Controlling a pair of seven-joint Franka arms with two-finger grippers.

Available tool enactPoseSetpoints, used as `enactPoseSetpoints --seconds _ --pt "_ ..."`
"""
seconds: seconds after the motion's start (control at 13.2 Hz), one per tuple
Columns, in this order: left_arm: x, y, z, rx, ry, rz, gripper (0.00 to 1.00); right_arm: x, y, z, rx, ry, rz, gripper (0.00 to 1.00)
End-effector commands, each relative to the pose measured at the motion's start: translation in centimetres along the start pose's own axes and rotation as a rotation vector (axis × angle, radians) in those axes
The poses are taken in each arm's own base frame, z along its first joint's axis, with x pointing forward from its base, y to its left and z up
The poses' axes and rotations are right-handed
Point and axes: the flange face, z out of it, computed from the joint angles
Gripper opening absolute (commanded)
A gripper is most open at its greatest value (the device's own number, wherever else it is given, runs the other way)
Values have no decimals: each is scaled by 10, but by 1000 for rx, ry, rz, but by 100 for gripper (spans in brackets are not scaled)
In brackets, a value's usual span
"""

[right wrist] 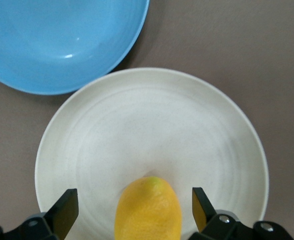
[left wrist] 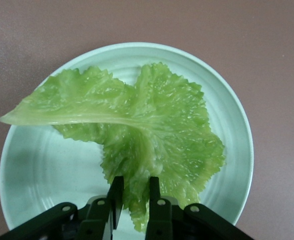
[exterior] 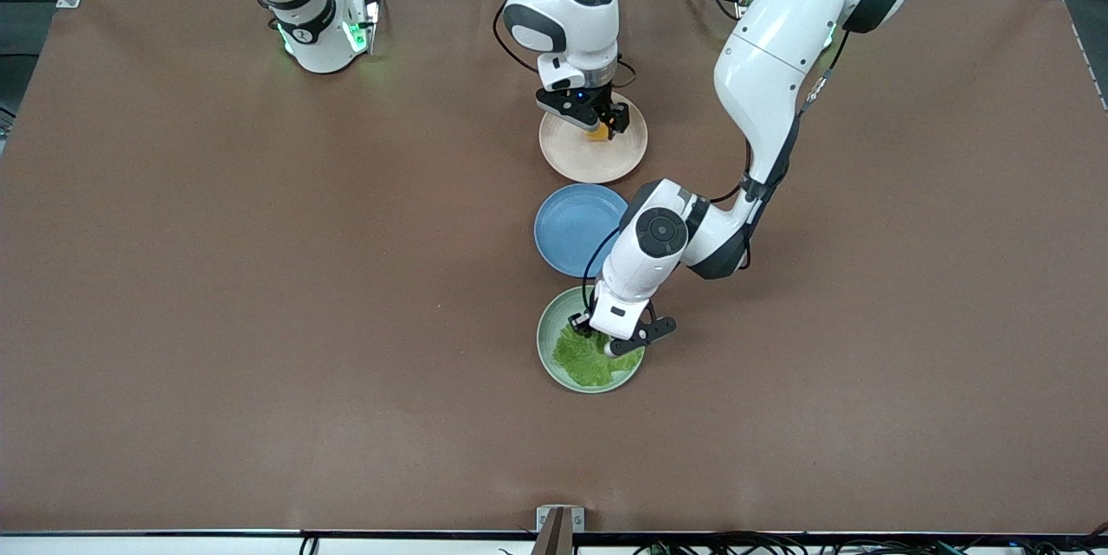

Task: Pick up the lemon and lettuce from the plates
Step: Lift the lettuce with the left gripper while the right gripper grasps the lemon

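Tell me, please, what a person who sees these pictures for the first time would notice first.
Probably three plates in a row at mid-table: the beige plate farthest from the front camera, the blue plate in the middle, the green plate nearest. The left gripper is down in the green plate, closing on the edge of the lettuce. The right gripper is open over the beige plate, its fingers on both sides of the lemon.

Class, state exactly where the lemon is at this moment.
The lemon sits on the beige plate, the plate farthest from the front camera, next to the blue plate. The right end effector straddles it, fingers open.
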Motion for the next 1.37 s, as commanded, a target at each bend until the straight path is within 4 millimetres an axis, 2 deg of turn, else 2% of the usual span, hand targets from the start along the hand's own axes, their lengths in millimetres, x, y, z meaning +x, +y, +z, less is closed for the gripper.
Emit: enactPoseSetpoints --seconds 0.0,0.23,0.38,0.46,0.61,0.83,0.99,1.14,1.21,1.29 --pt "1 5 -11 -2 2 -1 15 -16 -5 12 5 20 -19 100" --pt "8 9 -33 11 -15 -13 7 -26 -2 21 -9 21 -32 100" --pt "7 21 -61 -4 -25 -11 3 -34 -1 25 -13 21 -43 100" --pt "12 23 -76 -4 -24 -14 1 -33 -1 25 -15 23 -45 96" --pt "28 22 -114 7 -22 -26 1 -34 -1 24 -12 21 -43 81" --pt "63 12 -183 0 5 -64 0 -35 -1 24 -11 16 -35 79" --pt "84 -18 -215 27 9 -79 0 -35 -1 24 -14 18 -41 63" --pt "86 -60 -226 77 -8 -38 0 -25 -2 18 -40 25 -51 23" --pt "86 -83 -229 101 -17 -39 0 -16 -8 8 -54 30 -57 6" --pt "83 -102 -229 123 -29 -28 0 3 -14 -10 -71 31 -59 3"
